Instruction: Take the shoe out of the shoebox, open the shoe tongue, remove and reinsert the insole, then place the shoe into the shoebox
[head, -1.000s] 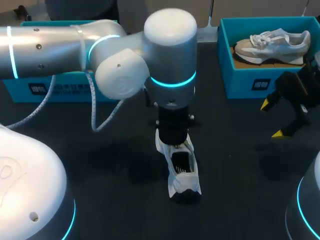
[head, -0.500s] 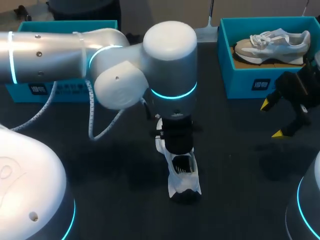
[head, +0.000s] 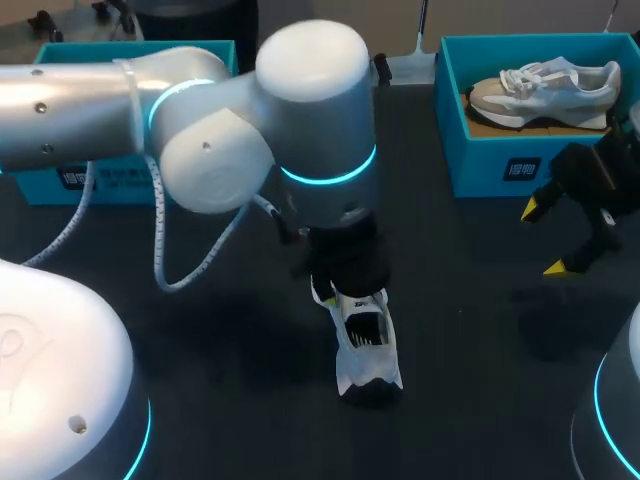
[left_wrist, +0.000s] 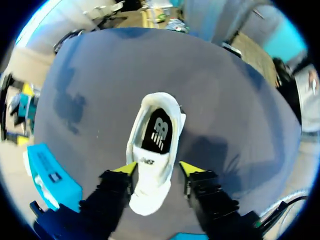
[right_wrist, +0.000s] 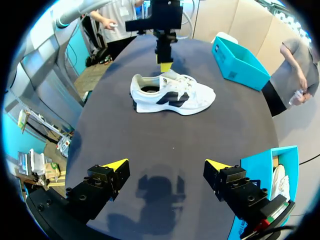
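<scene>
Left shoebox (head: 50, 188) sits well left of the white shoe (head: 366, 350). Your left arm (head: 200, 130) hangs over that shoe, and the head view shows its claw. The left wrist view shows the left claw (left_wrist: 156, 168): spread open, one yellow tip on each side of the shoe, dark insole (left_wrist: 157, 132) inside. The right wrist view shows the shoe upright on the worktop (head: 470, 330). Right of the shoe, the right shoebox (head: 480, 170) holds a second shoe (head: 545, 88). The right claw (head: 546, 238) is open, empty and well apart.

Two shoes: a white shoe (head: 365, 340) on the table (head: 200, 380), another shoe (head: 545, 92) inside the right shoebox (head: 500, 170). Two shoeboxes on the table, counting the left shoebox (head: 40, 185).
</scene>
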